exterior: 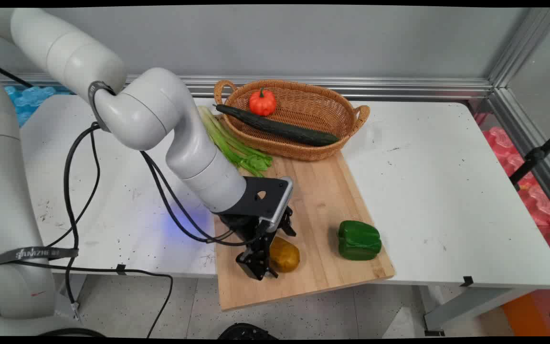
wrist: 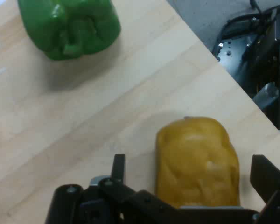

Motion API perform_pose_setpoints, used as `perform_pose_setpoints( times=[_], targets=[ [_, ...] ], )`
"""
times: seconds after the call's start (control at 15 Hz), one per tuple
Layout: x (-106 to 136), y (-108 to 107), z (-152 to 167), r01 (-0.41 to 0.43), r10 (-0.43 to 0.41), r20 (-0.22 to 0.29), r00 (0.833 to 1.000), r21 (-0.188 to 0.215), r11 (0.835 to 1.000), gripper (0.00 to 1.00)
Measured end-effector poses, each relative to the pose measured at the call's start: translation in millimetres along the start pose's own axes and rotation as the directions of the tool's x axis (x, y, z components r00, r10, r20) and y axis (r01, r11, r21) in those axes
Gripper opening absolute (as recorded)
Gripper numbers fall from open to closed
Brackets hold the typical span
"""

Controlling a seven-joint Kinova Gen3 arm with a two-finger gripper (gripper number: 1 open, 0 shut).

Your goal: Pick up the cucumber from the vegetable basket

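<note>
Two fingers of the tool stand spread at lower centre of the main view, one on each side of a yellow-brown potato that lies on the wooden cutting board; the hand view shows the potato between them with a gap at each side, so the tool is open. Green celery stalks lie at the board's upper left corner. Right of the potato, apart from it, sits a green bell pepper. Behind the board a wicker basket holds a dark cucumber and a small orange pumpkin, all on the white table.
</note>
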Motion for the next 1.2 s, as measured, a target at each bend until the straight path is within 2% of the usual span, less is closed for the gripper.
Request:
perform_pose_setpoints(
  times=[0.33,0.67,1.0,1.2],
  targets=[
    [2.2,-5.1,-8.1,0.020,-0.020,-0.016,1.000,0.015,1.000,1.00],
    [2.0,-7.0,-35.0,0.060,-0.059,-0.028,0.998,0.027,0.998,1.00],
    [0.8,-9.3,-81.2,0.125,-0.124,-0.041,0.991,0.040,0.991,1.00],
    [-7.2,-15.5,-113.7,0.179,-0.177,-0.034,0.984,0.065,0.982,1.00]
  ],
)
